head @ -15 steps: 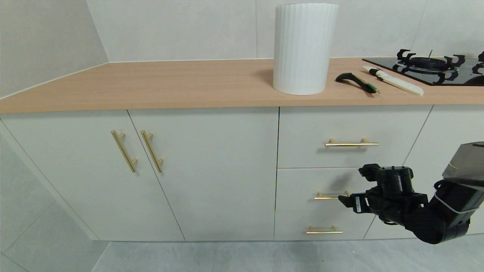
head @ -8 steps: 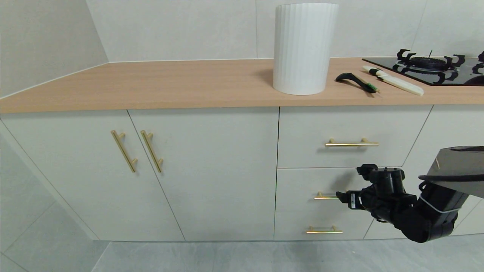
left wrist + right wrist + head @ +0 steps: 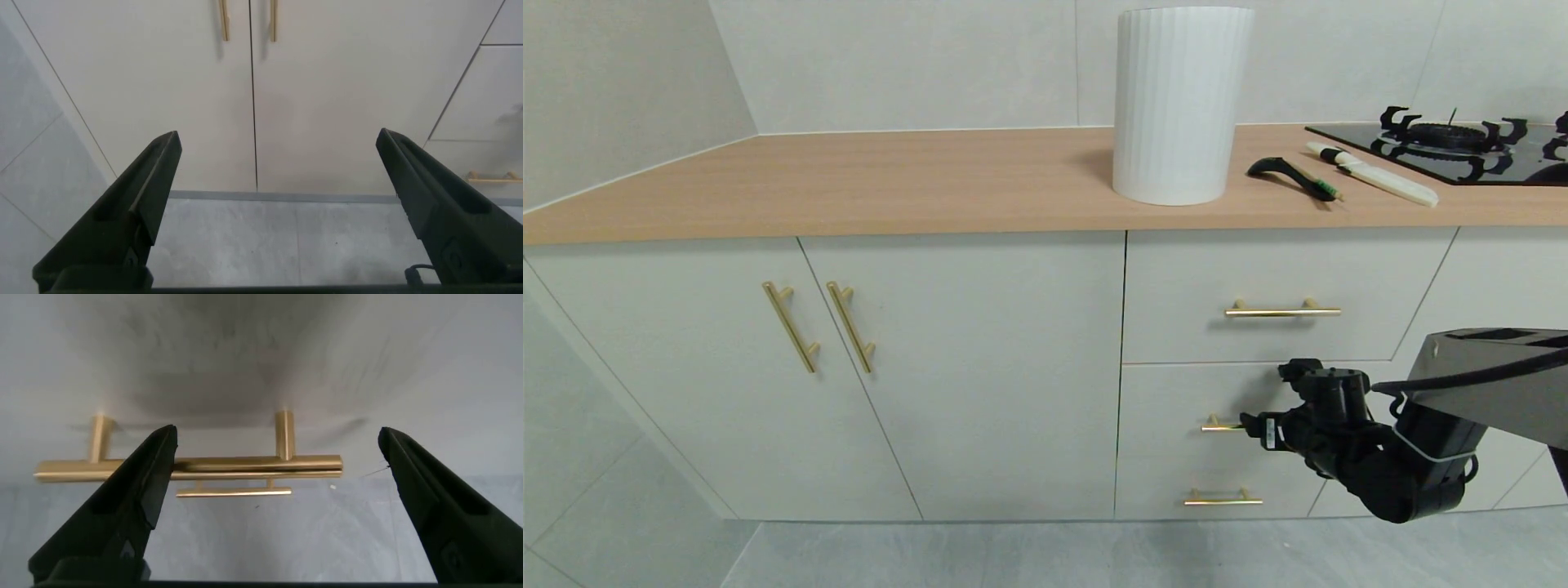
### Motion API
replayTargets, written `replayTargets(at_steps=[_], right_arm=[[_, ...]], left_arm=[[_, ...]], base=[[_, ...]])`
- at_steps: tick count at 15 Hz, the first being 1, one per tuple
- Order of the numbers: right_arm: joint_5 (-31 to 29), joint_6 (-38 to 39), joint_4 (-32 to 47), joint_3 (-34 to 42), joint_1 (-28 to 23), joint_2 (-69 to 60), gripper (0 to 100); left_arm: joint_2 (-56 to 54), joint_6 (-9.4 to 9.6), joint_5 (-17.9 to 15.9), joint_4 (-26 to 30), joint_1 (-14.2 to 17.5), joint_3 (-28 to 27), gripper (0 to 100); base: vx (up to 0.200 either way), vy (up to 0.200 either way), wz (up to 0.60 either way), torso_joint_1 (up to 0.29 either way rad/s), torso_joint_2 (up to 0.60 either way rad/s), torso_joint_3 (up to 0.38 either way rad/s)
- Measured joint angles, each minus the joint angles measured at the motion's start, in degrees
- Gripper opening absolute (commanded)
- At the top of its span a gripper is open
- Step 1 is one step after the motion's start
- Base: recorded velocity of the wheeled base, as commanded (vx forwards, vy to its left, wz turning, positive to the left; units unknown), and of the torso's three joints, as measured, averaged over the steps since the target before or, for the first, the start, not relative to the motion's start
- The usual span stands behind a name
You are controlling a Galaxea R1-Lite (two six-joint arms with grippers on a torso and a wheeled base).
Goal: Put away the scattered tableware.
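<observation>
Your right jaws are standing wide open, low in front of the drawers, right up against the middle drawer handle (image 3: 1219, 425). From the right wrist, that brass handle (image 3: 192, 467) is running across the gap between the two jaws, and they are not closing on it; I cannot tell whether either one is touching the bar. The bottom drawer handle (image 3: 1223, 499) is sitting just below, and the top drawer handle (image 3: 1282, 310) above.

Your left jaws are also standing wide open and holding nothing, and they are facing the bottom of the two cupboard doors (image 3: 253, 90) and the grey floor (image 3: 270, 237).

The tableware is lying up on the worktop (image 3: 890, 180): a black-handled utensil (image 3: 1290, 176) and, just beside it, a white knife (image 3: 1376, 175), both resting flat between the tall white ribbed container (image 3: 1180, 106) and the stove (image 3: 1454, 151). The knife is lying near the edge of the stove, and both pieces are sitting well apart from your right jaws
</observation>
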Motion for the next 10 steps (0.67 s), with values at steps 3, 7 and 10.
replayTargets(at_steps=[3,7,10], right_arm=[[-0.5,-0.3,-0.1,-0.4,0.1,1.7,100],[-0.5,-0.5,1.7,0.4,0.2,1.7,100],[-0.5,-0.7,2.4,0.5,0.2,1.4,100]], left_arm=[[0.0,0.0,0.0,0.0,0.0,0.0,100],[0.0,0.02,0.0,0.0,0.0,0.0,100],[0.0,0.0,0.0,0.0,0.0,0.0,100]], base=[[0.0,0.0,0.0,0.0,0.0,0.0],[0.0,0.0,0.0,0.0,0.0,0.0],[0.0,0.0,0.0,0.0,0.0,0.0]])
